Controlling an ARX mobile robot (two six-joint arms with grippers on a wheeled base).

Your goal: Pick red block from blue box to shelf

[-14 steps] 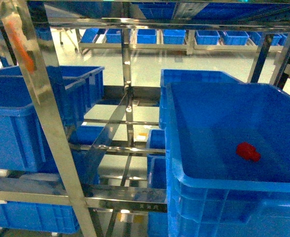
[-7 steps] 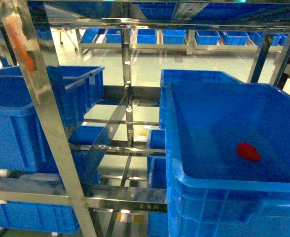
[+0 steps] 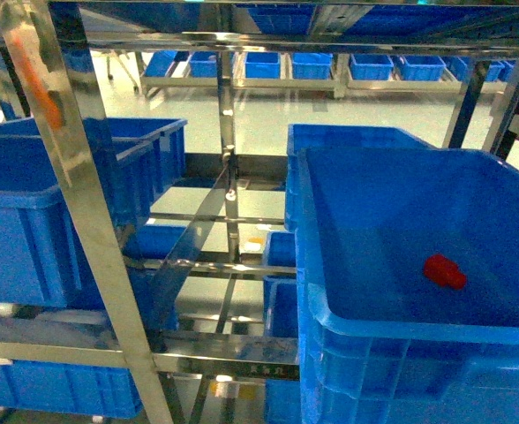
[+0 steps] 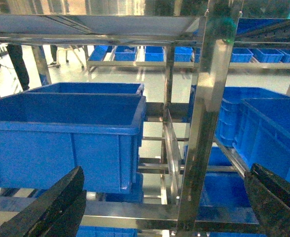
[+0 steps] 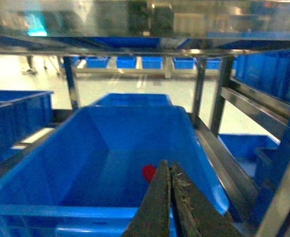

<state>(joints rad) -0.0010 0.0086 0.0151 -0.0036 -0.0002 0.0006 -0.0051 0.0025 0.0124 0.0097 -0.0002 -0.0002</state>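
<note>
The red block (image 3: 443,271) lies on the floor of the big blue box (image 3: 392,320) at the right of the head view, near that box's right side. In the right wrist view the red block (image 5: 148,172) shows just past my right gripper (image 5: 168,165), which is shut with nothing in it and hangs above the blue box's (image 5: 46,210) near rim. My left gripper (image 4: 169,207) is wide open and holds nothing, facing an upright of the steel shelf (image 4: 209,98). Neither gripper appears in the head view. The shelf (image 3: 83,203) frames the whole scene.
A second blue crate (image 3: 30,221) sits on the shelf tier at the left, with more crates on the tier below (image 3: 56,389). Another crate (image 3: 348,137) stands behind the blue box. Steel bars (image 3: 206,265) cross the gap between. A tier bar (image 5: 135,49) runs overhead.
</note>
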